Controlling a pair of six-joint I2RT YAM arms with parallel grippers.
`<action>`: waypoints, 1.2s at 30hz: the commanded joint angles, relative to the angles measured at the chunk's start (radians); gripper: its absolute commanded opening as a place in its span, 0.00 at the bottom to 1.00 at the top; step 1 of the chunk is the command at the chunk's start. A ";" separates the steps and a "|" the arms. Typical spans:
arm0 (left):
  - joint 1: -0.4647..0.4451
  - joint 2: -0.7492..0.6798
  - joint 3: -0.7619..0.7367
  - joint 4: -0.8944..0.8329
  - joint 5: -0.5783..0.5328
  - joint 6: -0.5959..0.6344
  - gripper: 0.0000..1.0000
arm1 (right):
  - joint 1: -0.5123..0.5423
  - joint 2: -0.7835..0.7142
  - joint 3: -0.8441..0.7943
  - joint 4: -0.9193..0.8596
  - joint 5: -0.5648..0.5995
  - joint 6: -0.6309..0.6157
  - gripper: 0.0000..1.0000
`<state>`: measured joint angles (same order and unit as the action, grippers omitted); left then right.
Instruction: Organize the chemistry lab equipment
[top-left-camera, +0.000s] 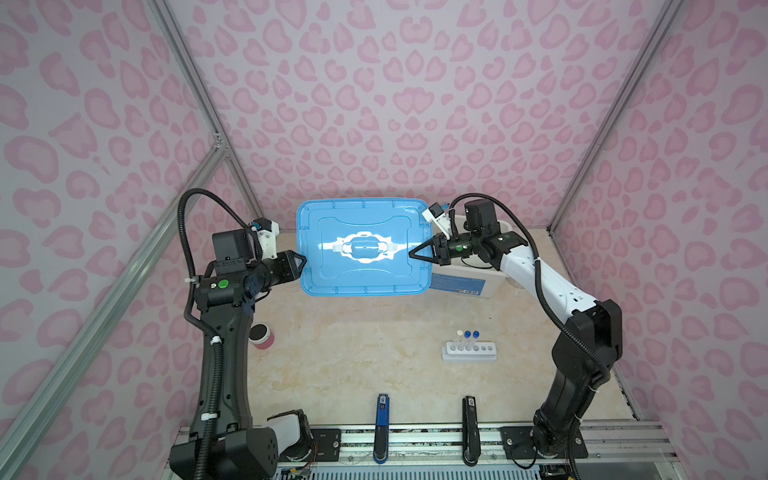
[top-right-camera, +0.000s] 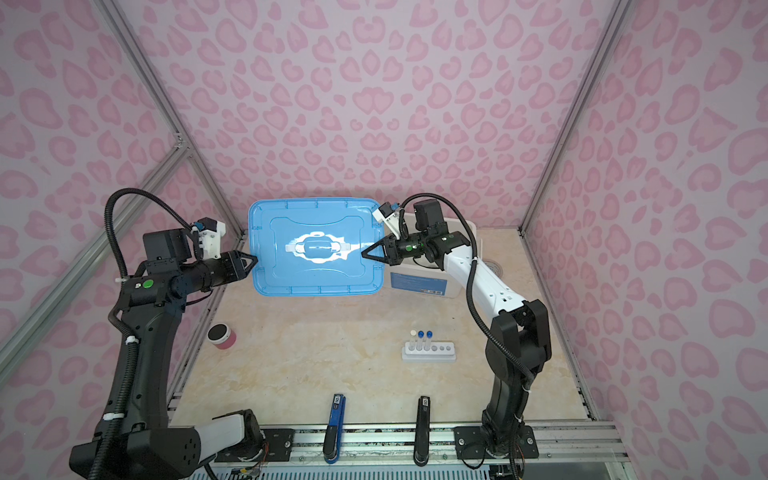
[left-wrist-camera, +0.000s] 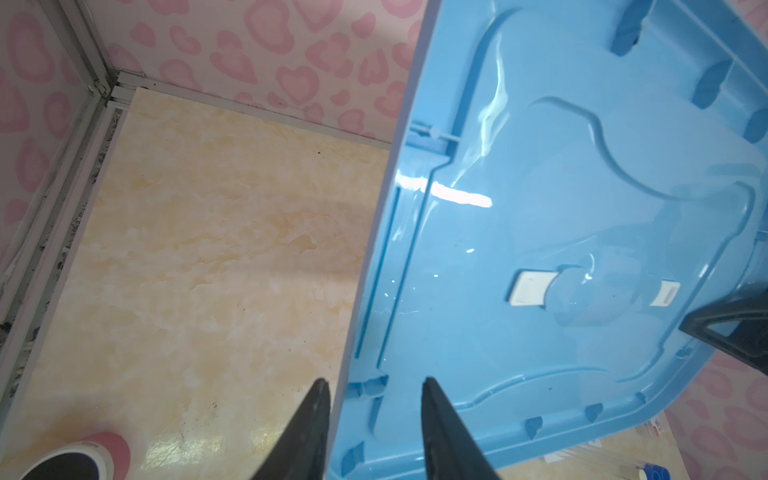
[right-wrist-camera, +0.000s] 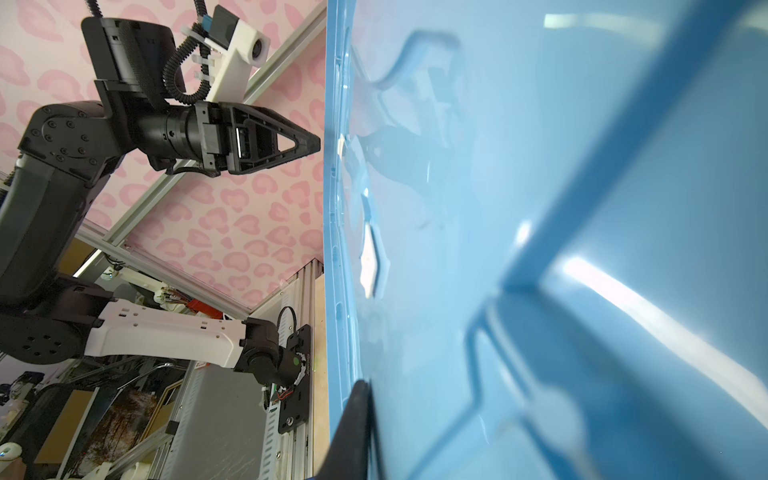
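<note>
Blue lid is up off the counter, tilted steeply with its face to the front. It hangs just left of the white bin, which sits back right under the right arm.

Right hand is on the lid's right rim, tips closed to a point in both top views. The right wrist view shows only one finger against the rim, so "clamped" is my read; I can't see both pads.

Left hand is partly open. Its fingers sit astride the lid's left rim with a clear gap on the inner side, so it isn't gripping. I reckon the lid's weight is on the right hand alone.

Task gear:
- The white six-hole rack is on the counter front right, well apart from the bin.
- Three capped tubes stand in it, one white cap and two blue, with three holes free.
- Apart from the pink jar and a round thing just right of the bin, no dish, cylinder or cup is visible. They could be in the bin, which the arm and lid mostly hide.
- The pink jar by the left arm isn't ours.

Step, as I read it: lid handling, to leave the bin open for loading.

Next moves:
- Left hand backs straight off the rim without nudging it.
- Right hand parks the lid flat on bare counter, clear of rack and bin. A one-sided pinch on a wide lid will want to droop or twist, so go slow and low.
- Then move the rack to the bin, kept upright so the tubes stay seated.
</note>
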<state>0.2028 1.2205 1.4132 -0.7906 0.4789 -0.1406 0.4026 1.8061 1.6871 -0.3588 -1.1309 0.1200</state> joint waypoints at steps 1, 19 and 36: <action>0.000 -0.016 0.024 0.038 -0.026 -0.016 0.49 | 0.001 -0.023 0.051 -0.057 0.142 -0.071 0.00; -0.091 -0.001 0.121 0.330 0.029 -0.497 0.96 | 0.128 -0.348 -0.122 0.035 1.081 -0.535 0.01; -0.278 0.144 0.186 0.625 -0.006 -0.824 0.97 | 0.460 -0.370 -0.401 0.614 1.643 -1.141 0.03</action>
<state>-0.0574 1.3426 1.5879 -0.2481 0.4637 -0.9203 0.8429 1.4288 1.2991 0.0589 0.4053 -0.9028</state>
